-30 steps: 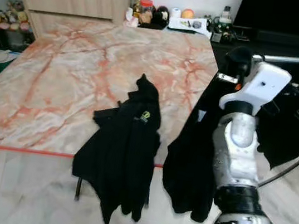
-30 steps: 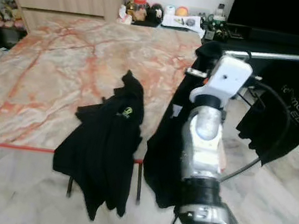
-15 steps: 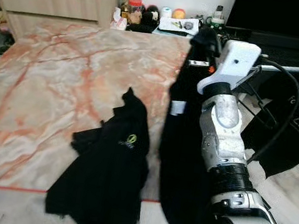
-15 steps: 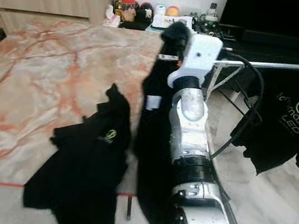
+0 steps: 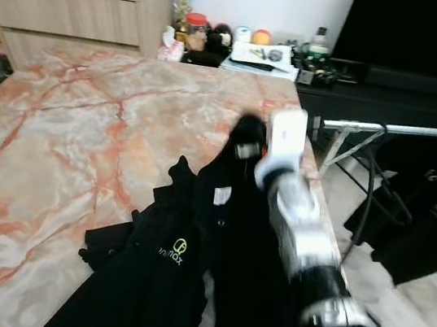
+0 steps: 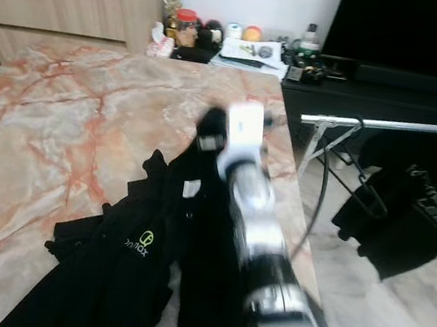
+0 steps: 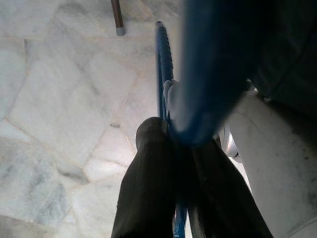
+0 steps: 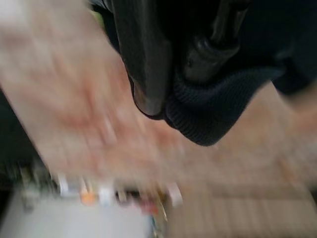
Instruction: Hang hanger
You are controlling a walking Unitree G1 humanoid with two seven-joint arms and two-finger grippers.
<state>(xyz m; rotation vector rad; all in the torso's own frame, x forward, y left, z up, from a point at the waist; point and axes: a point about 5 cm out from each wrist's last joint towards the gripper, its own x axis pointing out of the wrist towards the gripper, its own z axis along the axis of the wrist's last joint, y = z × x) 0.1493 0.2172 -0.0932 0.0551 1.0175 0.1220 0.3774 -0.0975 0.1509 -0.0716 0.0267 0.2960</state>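
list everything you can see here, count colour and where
shirt: 1, black with a yellow-green logo, flat on the table's near edge
held shirt: 1, black, hanging from the right claw
hung shirt: 1, black, on the rail
rail: 1, silver, right of the table
table: 1, pink-veined marble
cabinet: 1, light wood, far left
blue hanger: 1, in the left claw, over the floor
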